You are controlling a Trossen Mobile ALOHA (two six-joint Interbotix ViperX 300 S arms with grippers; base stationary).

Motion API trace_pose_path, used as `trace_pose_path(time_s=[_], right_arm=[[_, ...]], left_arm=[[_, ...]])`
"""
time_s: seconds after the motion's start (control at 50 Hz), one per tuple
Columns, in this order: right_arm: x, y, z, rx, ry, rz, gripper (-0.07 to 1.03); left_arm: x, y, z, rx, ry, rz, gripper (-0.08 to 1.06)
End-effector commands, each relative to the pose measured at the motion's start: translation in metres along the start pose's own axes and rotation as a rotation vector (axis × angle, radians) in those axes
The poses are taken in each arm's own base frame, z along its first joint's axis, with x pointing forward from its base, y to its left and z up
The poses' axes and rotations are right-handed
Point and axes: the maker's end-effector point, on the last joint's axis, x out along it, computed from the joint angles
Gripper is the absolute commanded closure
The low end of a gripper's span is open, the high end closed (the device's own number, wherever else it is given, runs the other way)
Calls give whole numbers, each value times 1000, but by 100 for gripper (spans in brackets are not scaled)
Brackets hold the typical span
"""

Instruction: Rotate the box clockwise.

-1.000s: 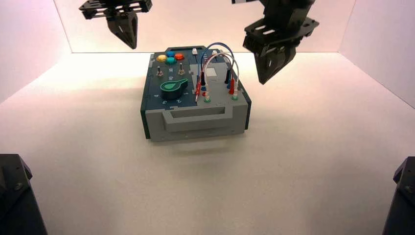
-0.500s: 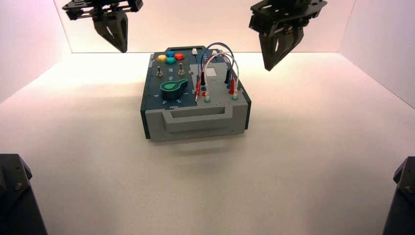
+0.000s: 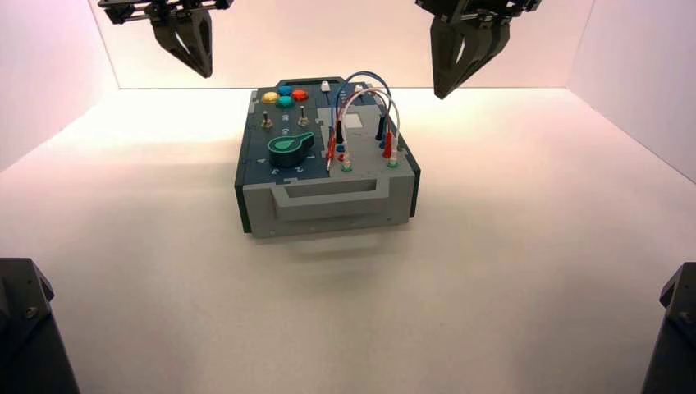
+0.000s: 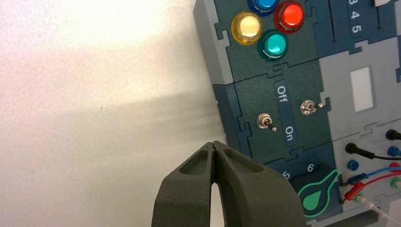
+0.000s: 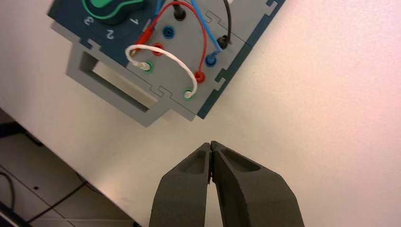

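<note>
Right gripper (image 3: 441, 95) has shifted toward the top edge of the high view since the earlier frame 1.0 s ago, and left gripper (image 3: 205, 74) has shifted slightly up and leftward; the box (image 3: 264, 215) shows no appreciable change of place or heading. Box found upright on the table (image 3: 345, 328), centred ahead of the arms, long sides running away from the high camera, near end handle (image 3: 332, 208) toward it. Both grippers stand clear of the box, the left off its far left side, the right beyond its right side; each has its 2 fingers pressed together with nothing between them, as the wrist views confirm. Whether the turn is pending or finished cannot be determined; judged as pending, the step is to set up 2 opposed contacts. Recommended method: keep the fingers together as blunt pushers, lower both tips outside the walls, then bear on the far left corner toward the right and the near right corner toward the left, at matched pace, so that the box pivots about its middle and does not slide. Contact should be low on the side walls, below the panel. Principal hazards: snagging the looping jumper wires (image 3: 359, 75) at the right, brushing the green knob (image 3: 287, 158), or tipping the box by pushing high. Follow the corners round as they swing, and ease off before withdrawing
</note>
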Motion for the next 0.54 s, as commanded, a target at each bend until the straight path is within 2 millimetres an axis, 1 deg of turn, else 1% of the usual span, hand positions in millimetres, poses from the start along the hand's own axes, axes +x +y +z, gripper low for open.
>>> trace_pose_path(time_s=[0.02, 0.22, 0.36, 0.54], right_arm=[[-7, 2, 6, 3, -51, 2, 98], [-7, 2, 6, 7, -68, 0, 98], [-8, 2, 6, 7, -68, 0, 98], [-9, 1, 7, 3, -72, -3, 98]], left_arm=[[-14, -3, 9, 9, -59, -6, 101], [-15, -4, 9, 11, -62, -7, 101], [-21, -5, 12, 11, -86, -10, 101], [-21, -4, 12, 12, -88, -10, 101]])
